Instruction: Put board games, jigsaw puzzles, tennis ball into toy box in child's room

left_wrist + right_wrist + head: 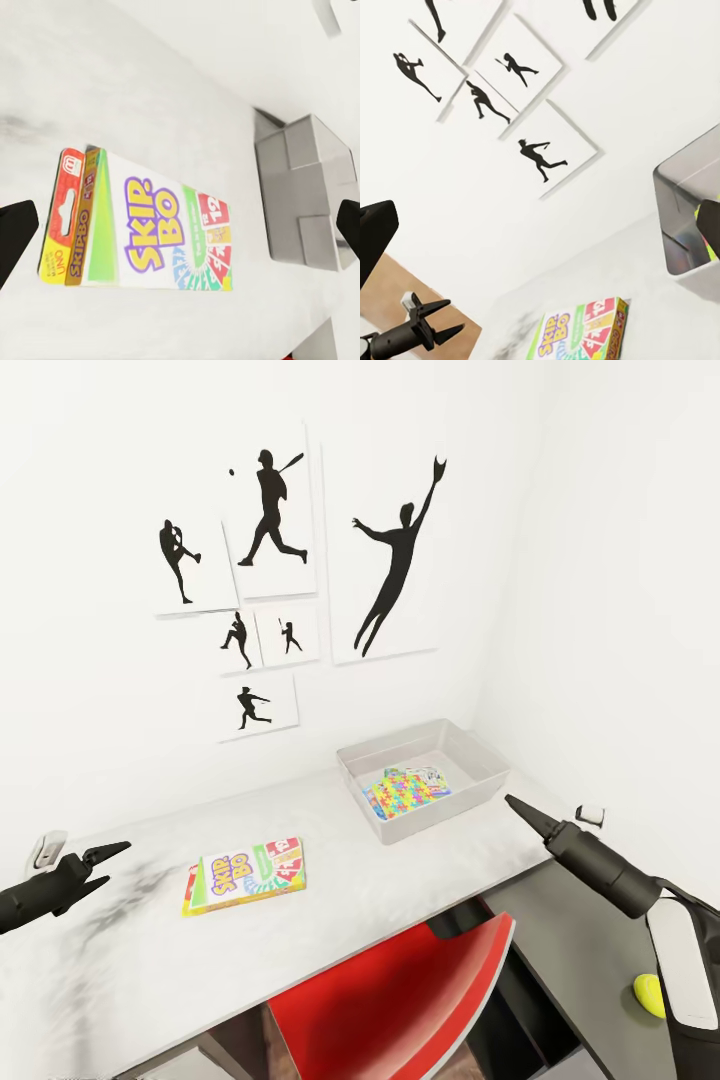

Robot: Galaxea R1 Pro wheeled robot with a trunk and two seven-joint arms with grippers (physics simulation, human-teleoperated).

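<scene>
Left gripper hovers over the white table, fingers spread apart, nothing held. The Skip-Bo board game lies flat just beyond its tips. Right gripper hangs by the near rim of the grey toy box; its jaw state cannot be told. A jigsaw puzzle lies inside. The tennis ball sits behind the right gripper, beside the arm.

skip-bo board game lies flat on the white table, lid up. light-grey toy box stands at the table's far end, holding a jigsaw puzzle. tennis ball rests on the lower dark-grey section.
</scene>
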